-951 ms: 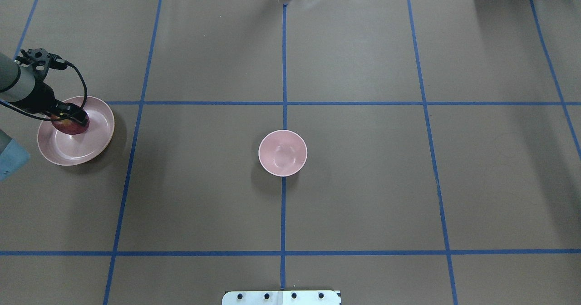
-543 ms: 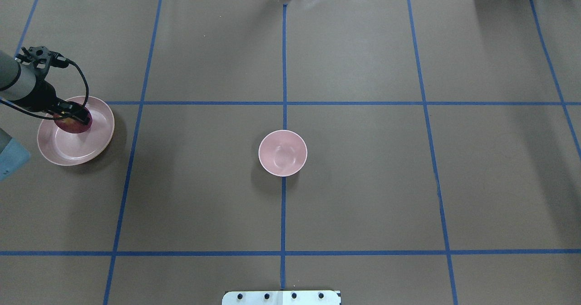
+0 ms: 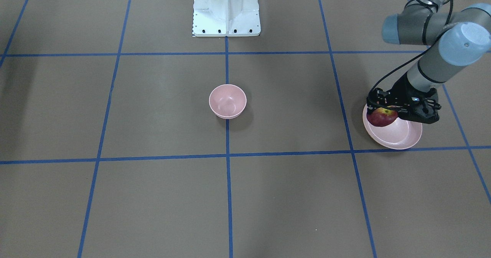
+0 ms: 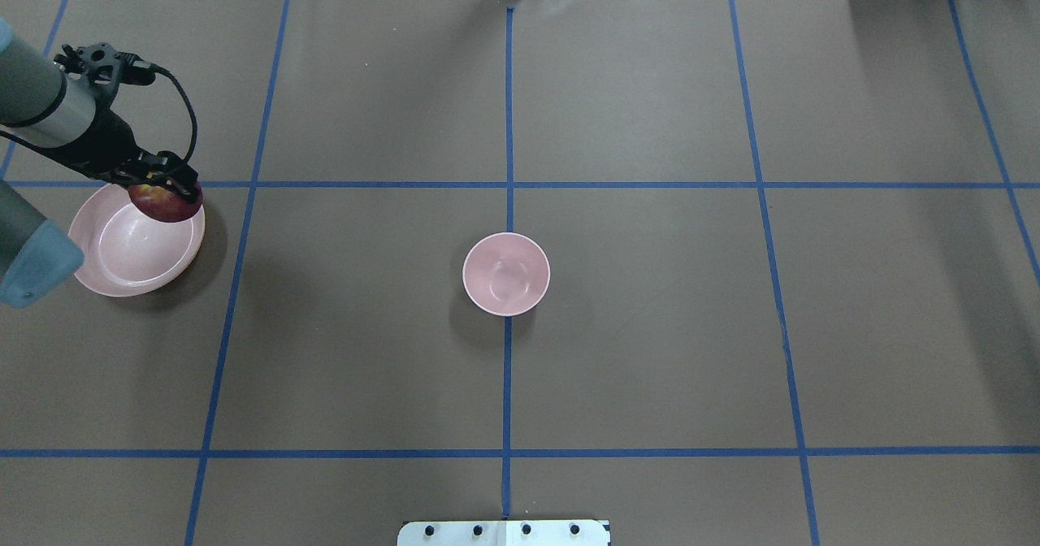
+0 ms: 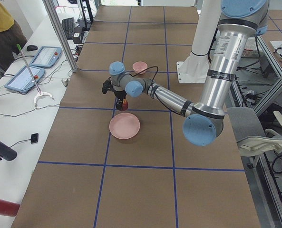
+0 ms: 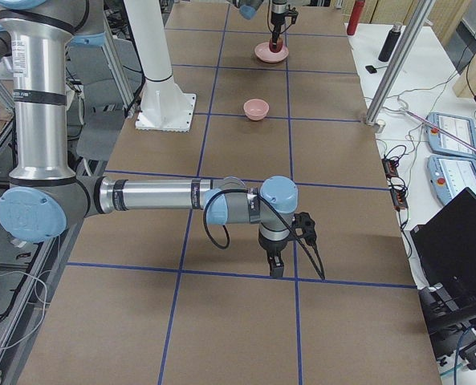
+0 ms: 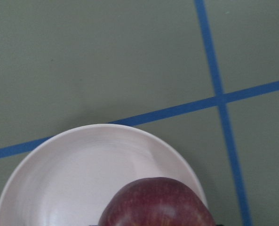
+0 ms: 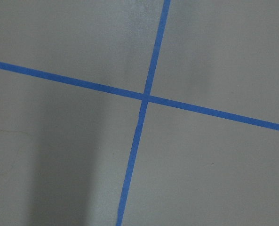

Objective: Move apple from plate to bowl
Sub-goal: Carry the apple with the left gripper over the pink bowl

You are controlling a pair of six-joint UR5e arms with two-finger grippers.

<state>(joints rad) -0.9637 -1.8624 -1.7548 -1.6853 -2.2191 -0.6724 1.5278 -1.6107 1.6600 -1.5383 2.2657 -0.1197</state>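
While the left gripper (image 4: 165, 188) clamps the apple (image 4: 169, 206) from both sides, the fruit hangs above the far rim of the plate (image 4: 122, 262) — off the dish, well left of the bowl (image 4: 506, 274). The right gripper (image 6: 275, 265) hovers above the table (image 6: 221, 321) — whether it is wide or narrow cannot be told.

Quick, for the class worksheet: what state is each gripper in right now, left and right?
Left gripper: closed, holding the apple.
Right gripper: holding nothing; whether it is open or closed cannot be told.
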